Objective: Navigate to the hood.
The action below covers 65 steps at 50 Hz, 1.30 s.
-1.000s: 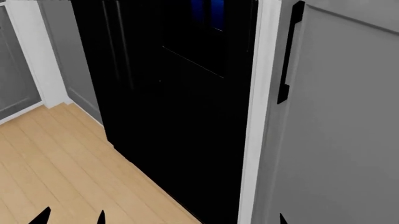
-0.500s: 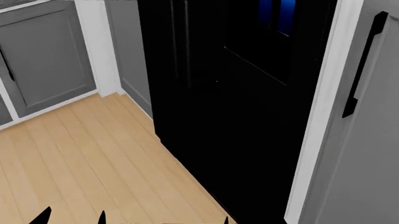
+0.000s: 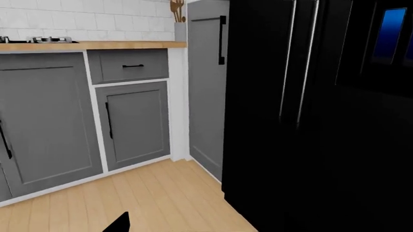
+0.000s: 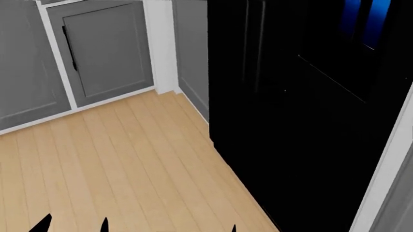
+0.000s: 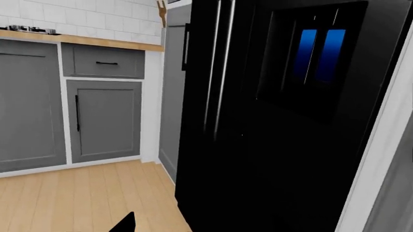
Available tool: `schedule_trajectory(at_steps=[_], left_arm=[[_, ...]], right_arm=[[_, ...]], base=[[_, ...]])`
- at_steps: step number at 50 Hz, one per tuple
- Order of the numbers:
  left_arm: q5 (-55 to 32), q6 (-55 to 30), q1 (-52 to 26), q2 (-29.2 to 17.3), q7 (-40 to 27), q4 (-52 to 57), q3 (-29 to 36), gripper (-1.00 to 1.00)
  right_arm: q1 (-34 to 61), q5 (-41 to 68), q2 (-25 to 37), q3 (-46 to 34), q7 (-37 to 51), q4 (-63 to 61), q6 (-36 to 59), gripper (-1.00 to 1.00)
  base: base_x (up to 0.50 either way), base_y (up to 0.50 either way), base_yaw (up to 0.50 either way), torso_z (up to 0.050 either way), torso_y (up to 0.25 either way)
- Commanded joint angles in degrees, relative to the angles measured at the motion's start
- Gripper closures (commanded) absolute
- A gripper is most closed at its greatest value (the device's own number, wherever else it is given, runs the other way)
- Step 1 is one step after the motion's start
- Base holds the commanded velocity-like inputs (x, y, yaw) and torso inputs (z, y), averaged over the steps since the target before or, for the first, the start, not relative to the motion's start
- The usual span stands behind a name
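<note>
The hood is out of view in every frame. A cooktop's burners [image 3: 48,39] sit on the wooden counter [image 3: 90,45] at the far left, and they show again in the right wrist view as burners [image 5: 26,30]. My left gripper [image 4: 73,226] shows only two dark tips at the head view's lower edge, spread apart over bare floor and holding nothing. One fingertip [image 4: 233,228] of the right gripper shows beside the fridge. Each wrist view shows a single fingertip [image 3: 119,223] [image 5: 124,223] well off centre, the other lost against the black fridge.
A tall black fridge [image 4: 303,121] stands close on the right. Grey base cabinets [image 4: 103,53] with black handles run along the left wall, and a drawer [image 3: 129,65] sits under the counter. Light wooden floor [image 4: 110,159] stretches between them. A white trim post [image 4: 387,179] stands at the far right.
The head view has swung left. The fridge has slid toward the right of the frame, the grey base cabinets have come into view, and the tall cabinet door with the black handle has left.
</note>
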Motion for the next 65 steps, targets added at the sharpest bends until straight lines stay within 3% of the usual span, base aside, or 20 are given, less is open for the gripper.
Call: schedule_trajectory(at_steps=[1,65], left_arm=[[-0.2,0.1,-0.2,-0.1,-0.5,-0.2,0.3,-1.00],[-1.7,0.6,-0.1,-1.6,-1.4,0.6,2.4,-1.00]], right_arm=[[0.0,0.3,0.3,-0.3,0.3,0.0,-0.2,-1.00],[0.0,2.1,2.1,-2.1,1.4,-0.8,0.2,-1.00]], base=[[0.01,0.02,0.50,0.000,0.000],[0.01,0.03,0.50,0.000,0.000]])
